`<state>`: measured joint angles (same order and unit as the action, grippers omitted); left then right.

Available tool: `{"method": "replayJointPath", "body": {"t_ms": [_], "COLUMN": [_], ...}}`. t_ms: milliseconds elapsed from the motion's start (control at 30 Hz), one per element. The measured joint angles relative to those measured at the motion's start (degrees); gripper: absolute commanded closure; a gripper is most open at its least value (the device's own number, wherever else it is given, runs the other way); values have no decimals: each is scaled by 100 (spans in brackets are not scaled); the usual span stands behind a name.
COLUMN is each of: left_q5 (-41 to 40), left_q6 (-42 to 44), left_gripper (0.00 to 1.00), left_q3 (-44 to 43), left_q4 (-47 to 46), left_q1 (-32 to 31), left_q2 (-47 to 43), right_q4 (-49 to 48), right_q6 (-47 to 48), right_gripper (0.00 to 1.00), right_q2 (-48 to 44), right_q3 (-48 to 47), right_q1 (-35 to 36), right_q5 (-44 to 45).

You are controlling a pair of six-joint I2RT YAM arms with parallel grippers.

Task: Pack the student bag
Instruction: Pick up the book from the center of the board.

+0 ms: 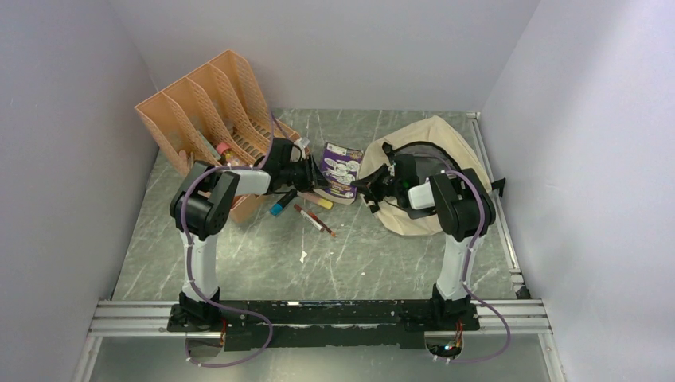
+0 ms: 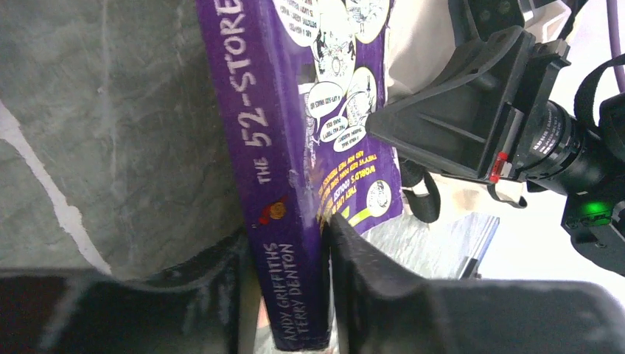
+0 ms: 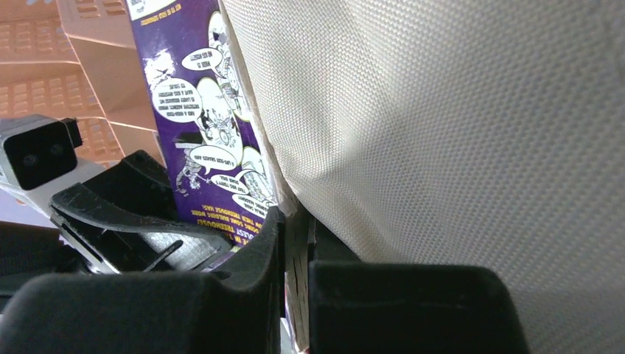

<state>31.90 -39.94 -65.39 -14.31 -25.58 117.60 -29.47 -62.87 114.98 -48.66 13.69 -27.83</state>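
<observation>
The organizer (image 1: 208, 99) stands at the table's (image 1: 263, 263) back left, and the bag (image 1: 434, 135) at its back right. The book (image 1: 341, 169) lies between them, just left of the bag, with pens (image 1: 313, 218) in front of it. The left gripper (image 1: 313, 175) straddles the book's left end, a finger on each side. The right gripper (image 1: 362, 188) sits at the bag's left rim, seemingly with the book's right edge between the fingers.

Even overhead light fills the top view, leaving faint shadows on the table (image 1: 263, 263) below the purple book (image 1: 342, 171). From the left wrist, the book's spine is sharp, the left gripper (image 2: 287, 228) under it dark and blurred, the background right of it blown white. From the right wrist, the student bag (image 3: 442, 147) beside the book shows crisp weave.
</observation>
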Motion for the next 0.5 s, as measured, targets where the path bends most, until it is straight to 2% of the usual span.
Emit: {"method": "replayJointPath", "body": {"t_ms": [167, 267, 500], "left_q5": [83, 140, 179], "left_q6": [-63, -22, 308], "left_gripper": [93, 95, 95], "left_q3": [-52, -125, -525], "left_q4": [20, 138, 697], "left_q1": [-2, -46, -66], "left_q2": [-4, -50, -568], "right_q4": [240, 601, 1641], "right_q6": [264, 568, 1307], "right_gripper": [74, 63, 48], "right_q2": [-136, -424, -1377], "right_q3": [-33, -15, 92], "right_q1": [7, 31, 17], "right_q5": [55, 232, 636]}}
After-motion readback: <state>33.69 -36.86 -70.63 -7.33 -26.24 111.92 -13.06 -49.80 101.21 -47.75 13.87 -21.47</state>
